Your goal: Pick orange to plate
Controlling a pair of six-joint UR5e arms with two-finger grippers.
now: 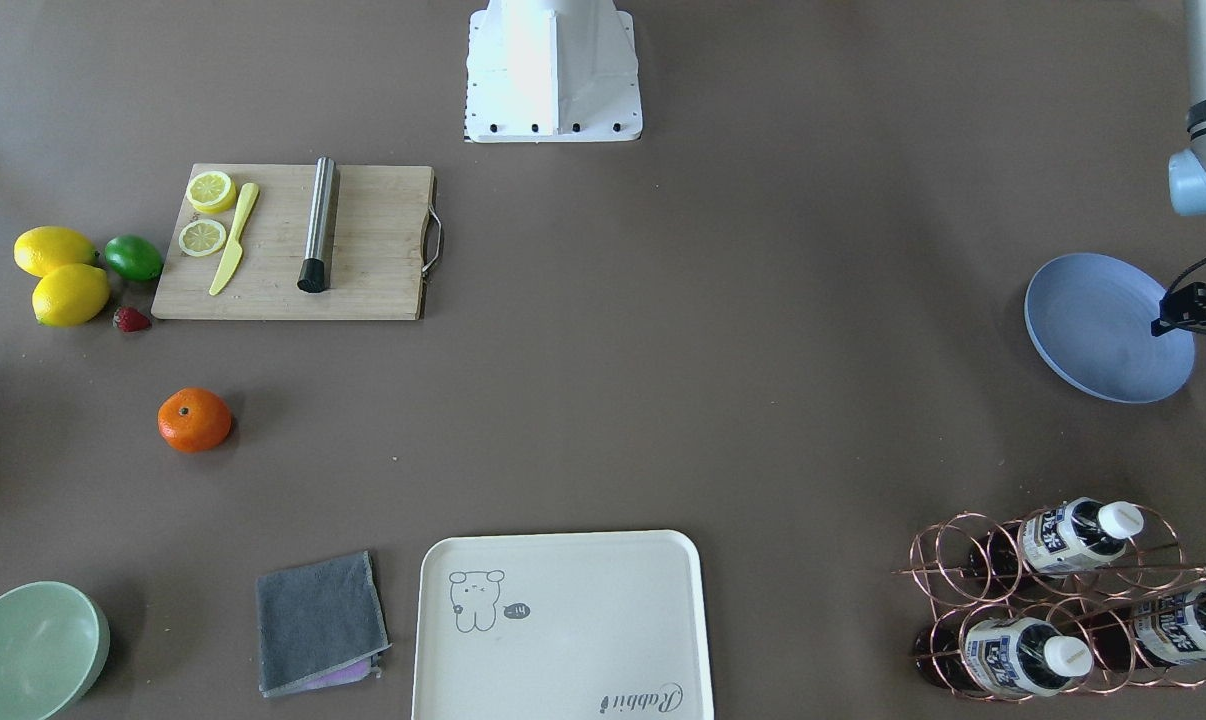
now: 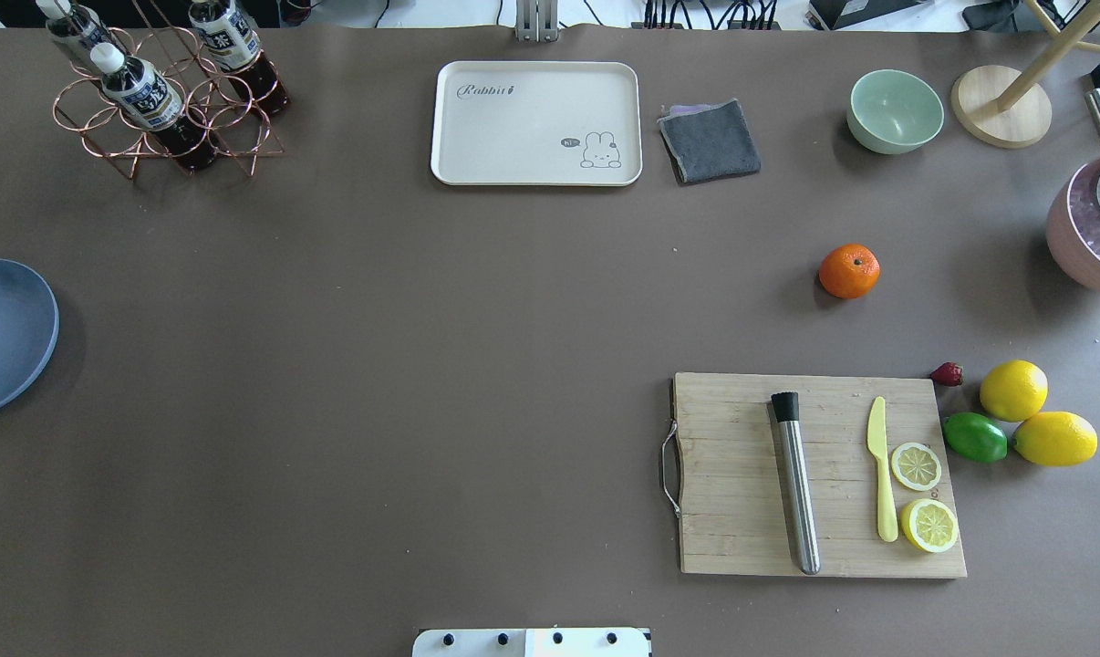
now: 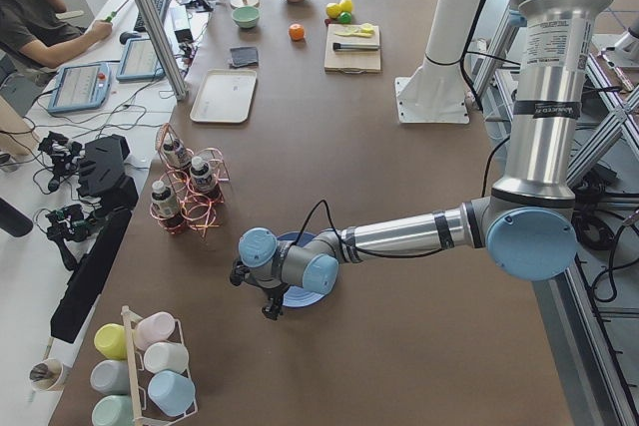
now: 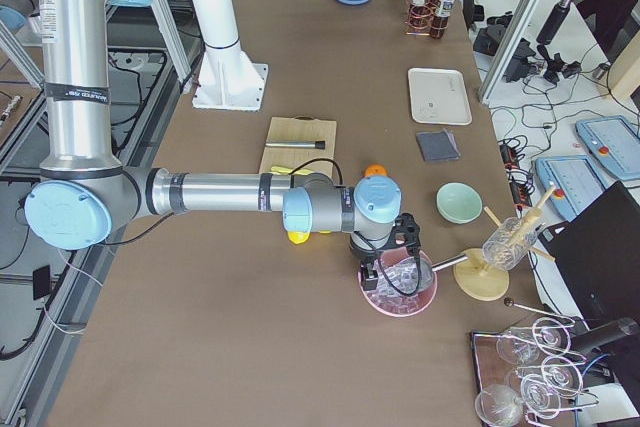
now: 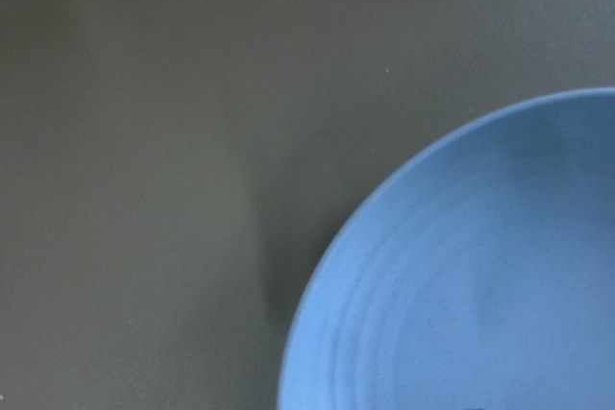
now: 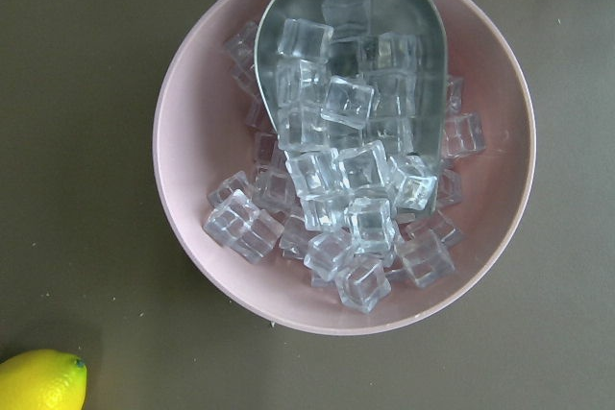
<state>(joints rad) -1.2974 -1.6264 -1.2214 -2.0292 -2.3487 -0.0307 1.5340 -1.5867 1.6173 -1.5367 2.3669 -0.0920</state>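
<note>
The orange sits alone on the brown table, between the cutting board and the grey cloth, on my right side. The blue plate lies at the far left end and fills the lower right of the left wrist view as the plate. My left gripper hangs over the plate's outer rim; it is mostly open. My right gripper hovers above a pink bowl of ice, a short way from the orange; it is fully open.
A wooden cutting board carries a metal muddler, a yellow knife and lemon slices. Two lemons, a lime and a strawberry lie beside it. The pink ice bowl, a green bowl, grey cloth, cream tray and bottle rack line the far side.
</note>
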